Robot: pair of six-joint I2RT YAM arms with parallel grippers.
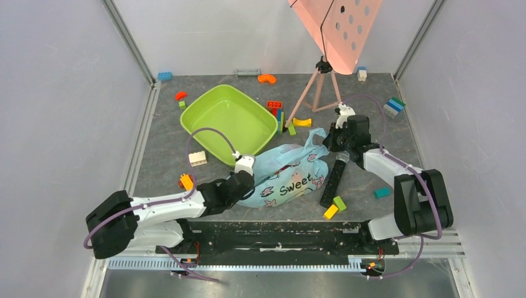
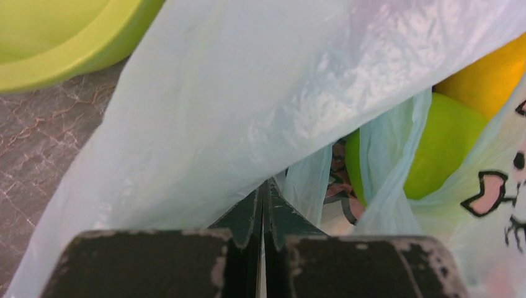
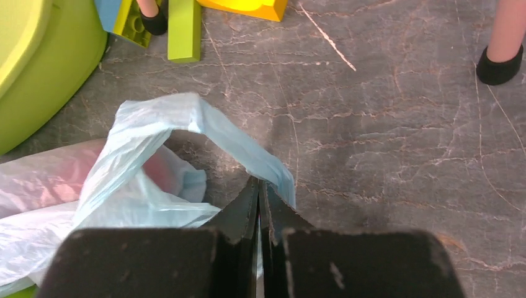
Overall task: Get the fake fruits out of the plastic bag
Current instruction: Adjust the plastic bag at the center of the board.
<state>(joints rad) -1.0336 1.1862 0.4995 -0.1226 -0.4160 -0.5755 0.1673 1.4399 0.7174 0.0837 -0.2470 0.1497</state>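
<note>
Where it gapes, the pale-blue plastic bag point(image 2: 236, 105) shows, seemingly, green fruit point(image 2: 446, 146).

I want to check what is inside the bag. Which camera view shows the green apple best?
The left wrist view: the green apple shows plainly between folds of the plastic bag, beside a yellow fruit. In the top view the bag hides it. The right wrist view shows only bag film over a reddish shape and a sliver of green.
</note>
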